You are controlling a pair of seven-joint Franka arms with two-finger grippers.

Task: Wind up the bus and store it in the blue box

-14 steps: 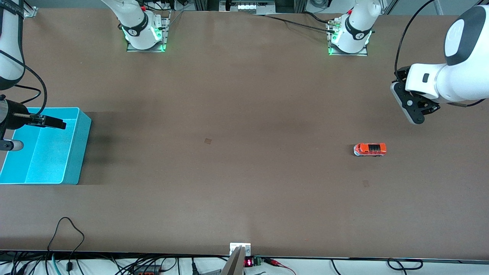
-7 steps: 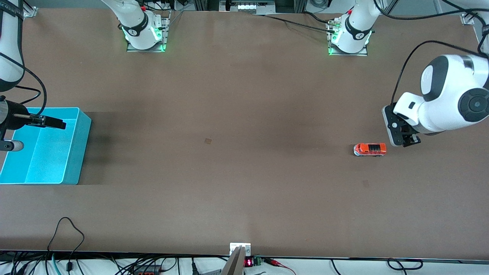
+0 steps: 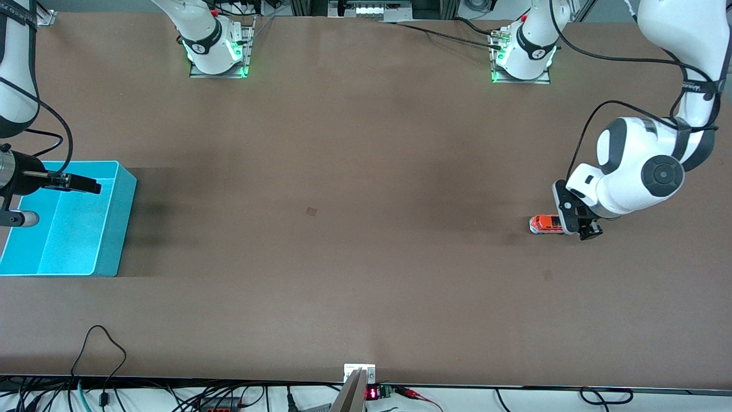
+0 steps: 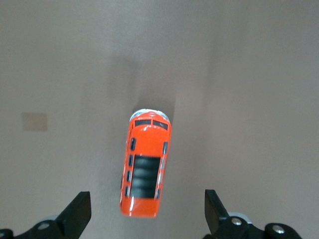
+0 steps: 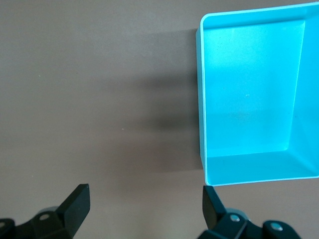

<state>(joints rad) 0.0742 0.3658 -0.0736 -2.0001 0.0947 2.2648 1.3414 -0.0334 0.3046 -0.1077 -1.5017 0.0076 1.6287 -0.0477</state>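
Orange-red and small against the brown table (image 3: 354,171), the bus (image 3: 544,224) is sitting on its wheels toward the left arm's end, well apart from the blue box (image 3: 117,229) at the right arm's end. I am hanging my left gripper (image 3: 575,220) over the bus's rear half, fingers spread wide with nothing between them; through the left wrist view the bus (image 4: 145,167) is lying lengthwise between my two fingertips (image 4: 78,211), touching neither. I am straddling it this way, I judge, so that closing will pinch its long flat sides, a steady hold for dragging it back to wind it. My right gripper (image 3: 86,186) is waiting over the blue box, equally spread and empty, its wrist view showing the box's bare floor (image 5: 249,99), probably ready to receive the bus.
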